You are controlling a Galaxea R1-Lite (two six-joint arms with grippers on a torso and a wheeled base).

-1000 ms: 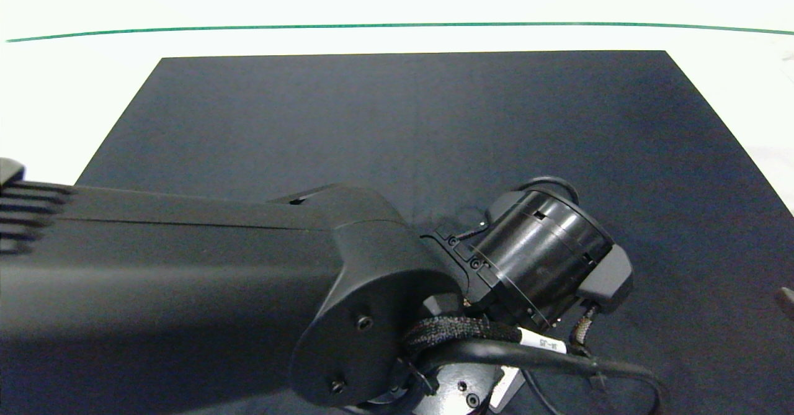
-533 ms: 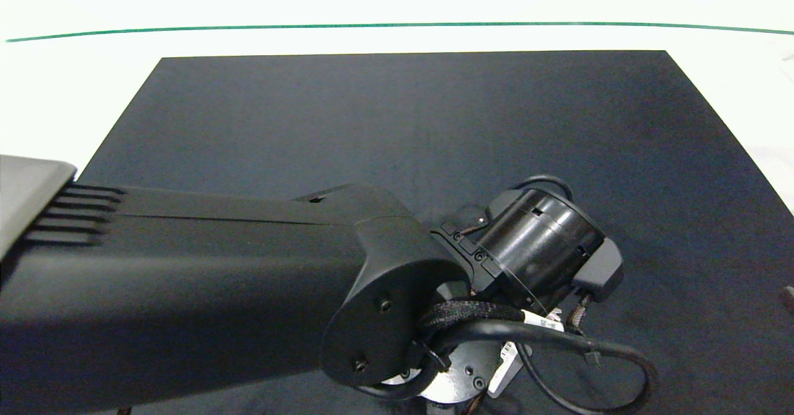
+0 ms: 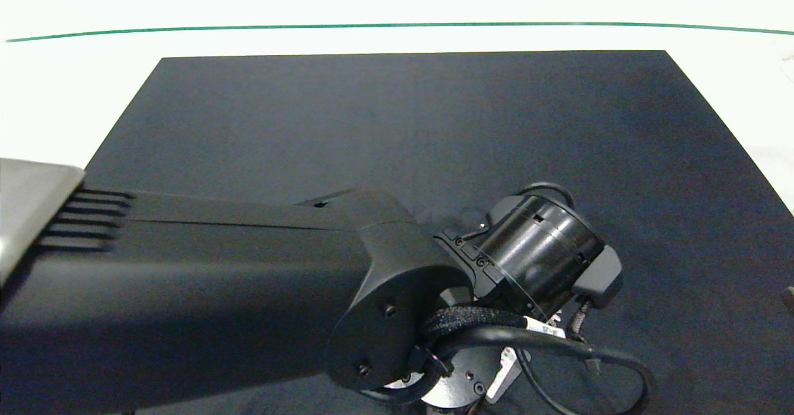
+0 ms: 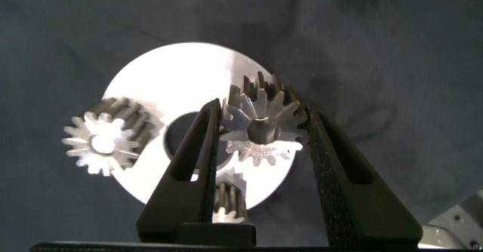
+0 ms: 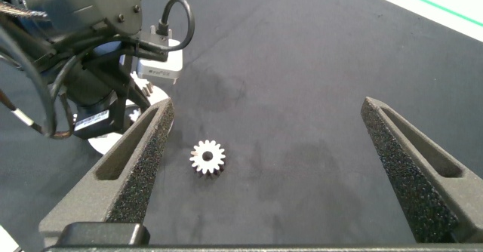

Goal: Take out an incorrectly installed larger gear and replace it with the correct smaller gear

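While clamped in left hand [image 4: 260,131], larger gear [image 4: 262,116] flat face up; right hand [image 5: 272,169] open.

The head camera is looking down from above at the flat dark mat [image 3: 434,123]. Both wrist cameras are peering close between their own fingers, and the right one is sharing the bulky black left arm [image 5: 83,26].

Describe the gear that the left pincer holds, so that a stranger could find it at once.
Find the round silver plate on the dark mat. The left pincer is shut on the larger gear over that plate. Like the blunt-toothed gear beside it, it has short blunt teeth.
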